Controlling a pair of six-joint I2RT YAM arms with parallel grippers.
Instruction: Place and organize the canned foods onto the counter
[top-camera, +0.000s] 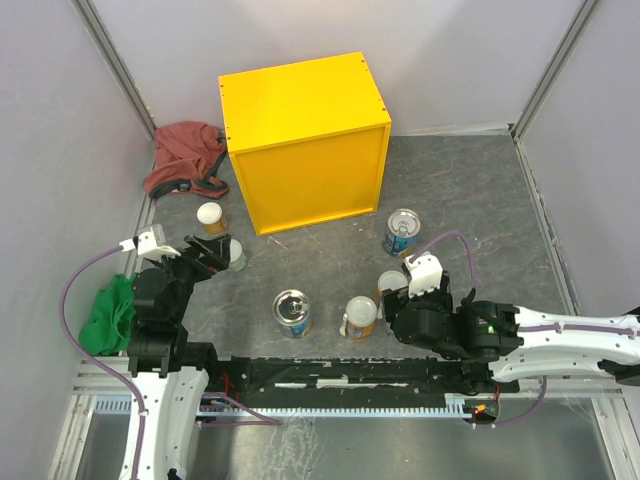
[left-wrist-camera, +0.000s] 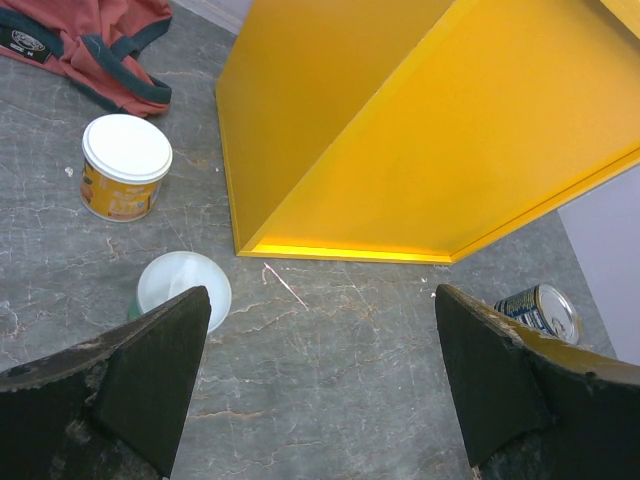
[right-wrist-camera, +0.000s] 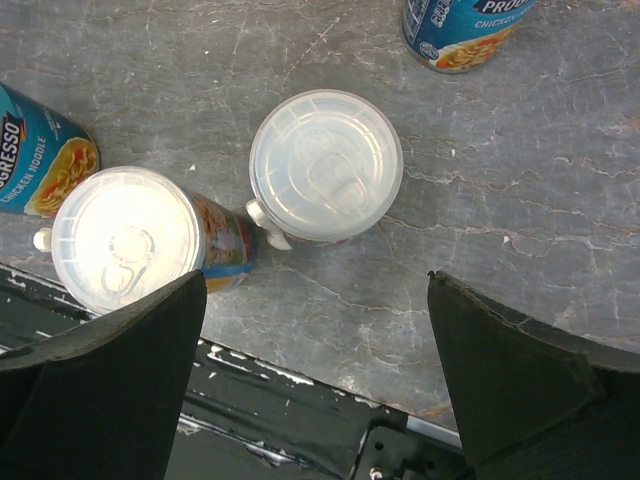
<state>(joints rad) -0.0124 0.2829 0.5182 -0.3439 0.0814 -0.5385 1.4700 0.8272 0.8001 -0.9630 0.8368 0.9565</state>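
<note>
A: Checking R gripper: jaws wide, empty, above white-lidded can. L gripper also wide, empty.
B: Can location?
A: Upright on grey table, by its near edge, second white-lidded can just beside. Yellow counter well apart; no cans on it.
B: Handling?
A: Prob. rigid, moderately heavy, smooth-walled, so slip risk. Plastic lid may flex. Recommend gripping mid-body, below lid rim, kept vertical.

Robot lab test cell, not a home. Blank pale panel walls on slanted metal framing posts enclose a grey marbled tabletop. Black slotted mounting rail runs along the near edge.
</note>
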